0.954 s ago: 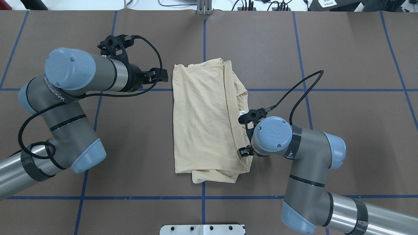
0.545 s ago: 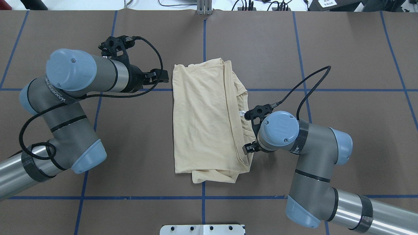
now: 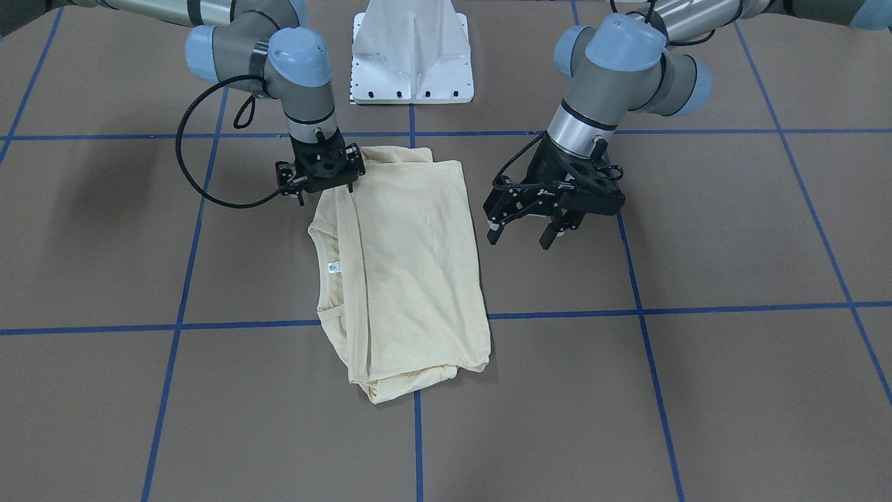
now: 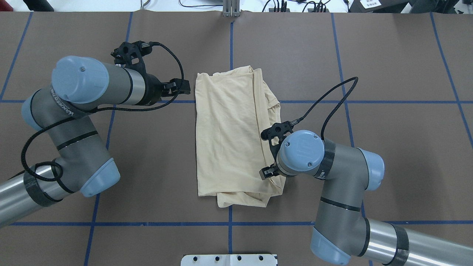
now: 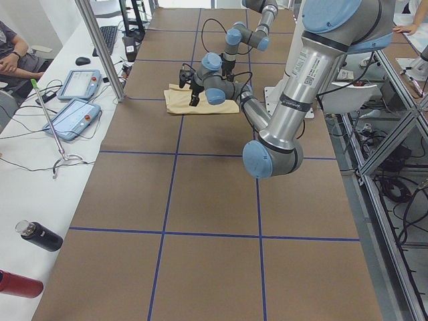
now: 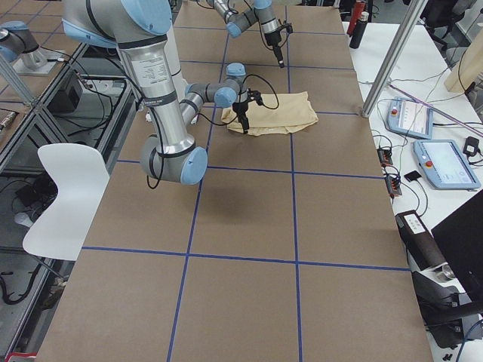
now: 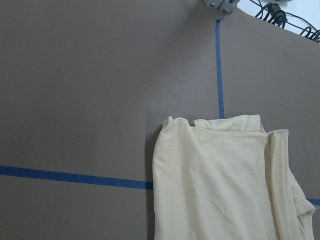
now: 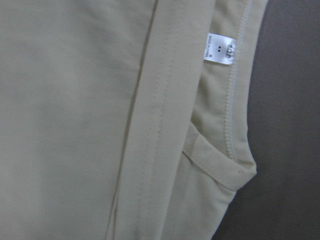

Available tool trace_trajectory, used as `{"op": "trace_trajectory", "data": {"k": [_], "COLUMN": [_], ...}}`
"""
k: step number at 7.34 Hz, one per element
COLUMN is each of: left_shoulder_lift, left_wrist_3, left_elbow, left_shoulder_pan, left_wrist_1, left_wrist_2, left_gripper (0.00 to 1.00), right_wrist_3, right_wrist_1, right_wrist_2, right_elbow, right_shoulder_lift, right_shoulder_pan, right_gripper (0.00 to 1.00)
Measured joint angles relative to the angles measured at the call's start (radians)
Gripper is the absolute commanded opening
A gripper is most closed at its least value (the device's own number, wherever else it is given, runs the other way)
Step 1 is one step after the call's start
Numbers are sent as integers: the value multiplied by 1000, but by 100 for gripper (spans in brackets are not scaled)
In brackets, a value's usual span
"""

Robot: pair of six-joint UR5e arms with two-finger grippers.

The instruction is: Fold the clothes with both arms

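The right gripper [image 3: 325, 194] has its jaws spread and holds nothing; its tips are down at the collar-side corner of the shirt [image 3: 411, 265] nearest the robot, but whether they touch the cloth cannot be told. The left gripper [image 3: 519, 238] hangs wide open and empty just beside the opposite long edge. The shirt lies folded in a long strip on the brown table [image 3: 697, 390], its white neck label [image 3: 333, 267] showing.

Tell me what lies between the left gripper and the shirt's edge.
Only bare brown table separates the left gripper from the shirt; the front-facing and overhead views both show it.
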Motion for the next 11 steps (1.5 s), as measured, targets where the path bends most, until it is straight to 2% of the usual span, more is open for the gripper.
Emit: {"op": "trace_trajectory", "data": {"k": [4, 11], "left_shoulder_lift": [-1, -4], "left_wrist_3": [0, -3], "left_elbow": [0, -5], "left_shoulder_pan": [0, 1], "left_wrist_1": [0, 1], "left_wrist_2": [-2, 0], "left_gripper": [100, 100], "right_wrist_3": [-1, -3], "right_wrist_1": [32, 26], "right_wrist_2": [-2, 8], "right_elbow": [-16, -26], "right_shoulder_lift": [1, -15], "right_shoulder_pan": [-28, -5], "right_gripper": [99, 99]}}
